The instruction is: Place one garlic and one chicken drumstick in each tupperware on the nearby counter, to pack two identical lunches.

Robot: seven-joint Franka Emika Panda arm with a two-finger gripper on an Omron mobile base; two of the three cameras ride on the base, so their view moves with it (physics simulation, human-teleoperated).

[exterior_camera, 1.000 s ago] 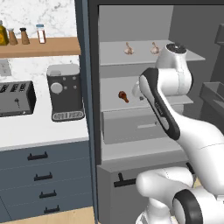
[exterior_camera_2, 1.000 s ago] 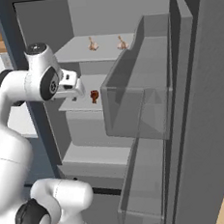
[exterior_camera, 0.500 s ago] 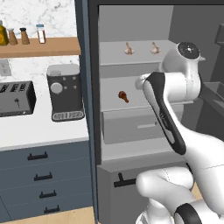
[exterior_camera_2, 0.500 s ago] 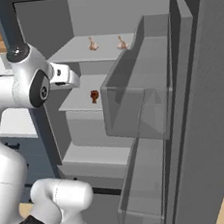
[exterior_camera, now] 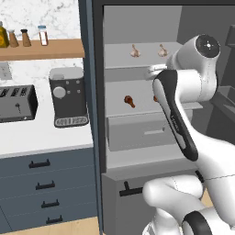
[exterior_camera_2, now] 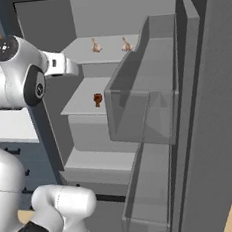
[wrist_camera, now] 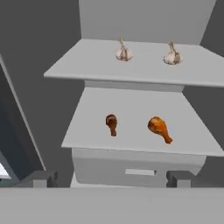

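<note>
Hand view of an open fridge, two garlic bulbs (wrist_camera: 124, 53) on the upper shelf (wrist_camera: 87, 65), two drumsticks (wrist_camera: 159, 128) below, end effector (wrist_camera: 112, 178) open, empty, level before them.

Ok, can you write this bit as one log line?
gripper: open, empty | fridge: open | garlic: top shelf | drumsticks: shelf below

Arm (exterior_camera: 176, 114) raised, pulled back from fridge shelves; pincer (wrist_camera: 111, 178) slightly wider.
</note>
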